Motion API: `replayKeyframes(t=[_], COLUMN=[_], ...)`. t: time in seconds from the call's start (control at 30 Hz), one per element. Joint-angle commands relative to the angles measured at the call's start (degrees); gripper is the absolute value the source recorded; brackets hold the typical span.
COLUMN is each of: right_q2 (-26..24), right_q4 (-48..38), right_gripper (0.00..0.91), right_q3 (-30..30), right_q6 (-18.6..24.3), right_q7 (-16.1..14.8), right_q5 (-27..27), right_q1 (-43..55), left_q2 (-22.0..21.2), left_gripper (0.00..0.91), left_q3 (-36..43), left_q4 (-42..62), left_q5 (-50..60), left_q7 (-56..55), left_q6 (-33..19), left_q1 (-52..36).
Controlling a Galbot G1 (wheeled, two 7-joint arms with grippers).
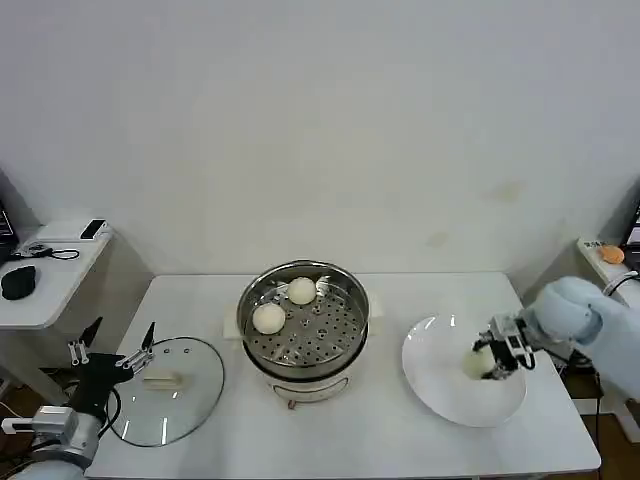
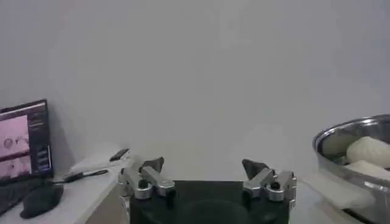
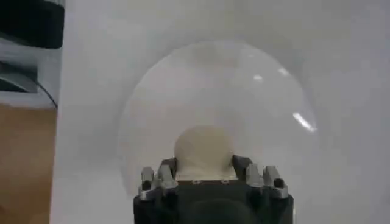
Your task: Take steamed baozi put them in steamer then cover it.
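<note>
one steamed baozi (image 1: 478,364) hangs above the white plate (image 1: 440,395) right of the steamer (image 1: 303,325), my right gripper (image 1: 492,360) clamped around it. two more baozi (image 1: 268,318) rest on the steamer's perforated tray. my left gripper (image 1: 112,346) hovers with fingers apart above the glass cover (image 1: 166,389) lying on the table (image 1: 380,440).

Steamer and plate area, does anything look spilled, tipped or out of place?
Nothing stands out. The steamer stands level with two baozi inside, the cover lies flat beside it, and the right gripper is around a bun above the plate.
</note>
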Motion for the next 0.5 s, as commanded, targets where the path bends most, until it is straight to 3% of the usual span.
replayKeyframes(t=[0.03, 0.27, 0.5], right_q2=[4.41, 16.78, 29.32], right_q4=[-0.05, -0.91, -6.69], right_gripper=[0.635, 0.635, 0.635], right_q3=[-18.12, -26.76, -25.67], right_q6=[-0.70, -1.11, -0.47], right_q7=[-0.38, 0.41, 0.66], right_q5=[8.28, 12.85, 14.69], right_q1=[26.82, 37.48, 38.82], left_q2=[0.16, 0.09, 0.01], left_gripper=[0.907, 0.907, 0.907], left_q3=[-0.10, -0.59, -1.28], left_q4=[-0.35, -0.69, -0.50], left_q5=[0.09, 0.26, 0.46], left_q7=[0.05, 0.07, 0.11], left_q6=[0.02, 0.20, 0.31], left_q1=[-0.07, -0.34, -0.08])
